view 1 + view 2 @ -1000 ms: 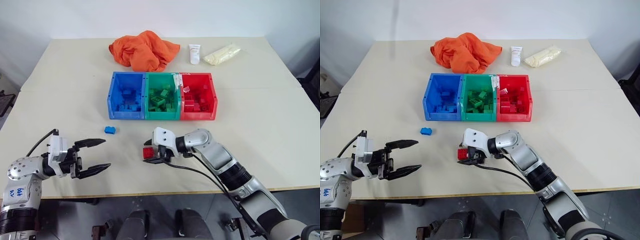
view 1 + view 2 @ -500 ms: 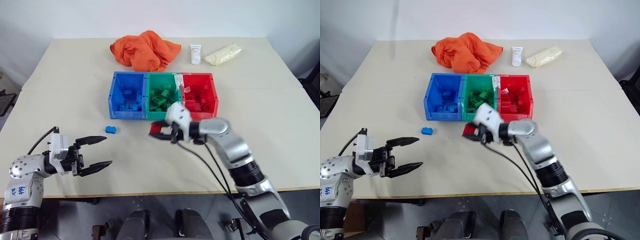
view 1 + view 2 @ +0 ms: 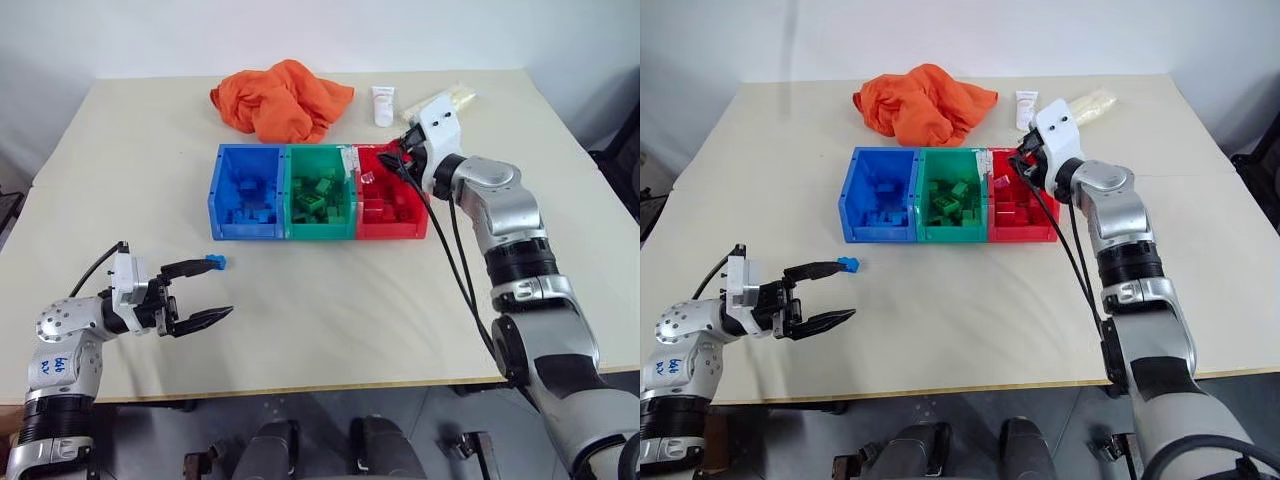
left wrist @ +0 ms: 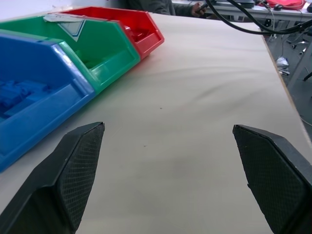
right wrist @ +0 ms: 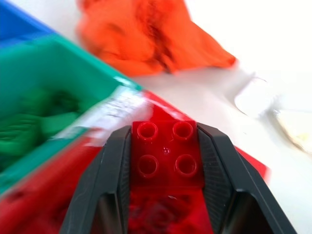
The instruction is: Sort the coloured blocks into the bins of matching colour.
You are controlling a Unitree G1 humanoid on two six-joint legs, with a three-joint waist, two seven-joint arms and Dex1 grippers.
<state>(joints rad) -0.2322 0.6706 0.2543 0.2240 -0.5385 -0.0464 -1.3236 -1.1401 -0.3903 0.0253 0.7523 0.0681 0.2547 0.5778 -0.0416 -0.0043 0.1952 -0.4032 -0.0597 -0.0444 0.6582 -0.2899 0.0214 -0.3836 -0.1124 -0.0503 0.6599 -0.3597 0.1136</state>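
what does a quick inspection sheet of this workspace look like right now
surface: beige table, mostly bare in front of the bins.
job's things: blue bin, green bin and red bin joined in a row, each with matching blocks; loose blue block in front of the blue bin; red block in the right gripper.
clutter: orange cloth, white tube, pale yellow packet behind the bins.
grippers: left gripper open, empty, near the blue block; right gripper shut on the red block above the red bin.
cables: black cables along the right arm.
surroundings: white wall.
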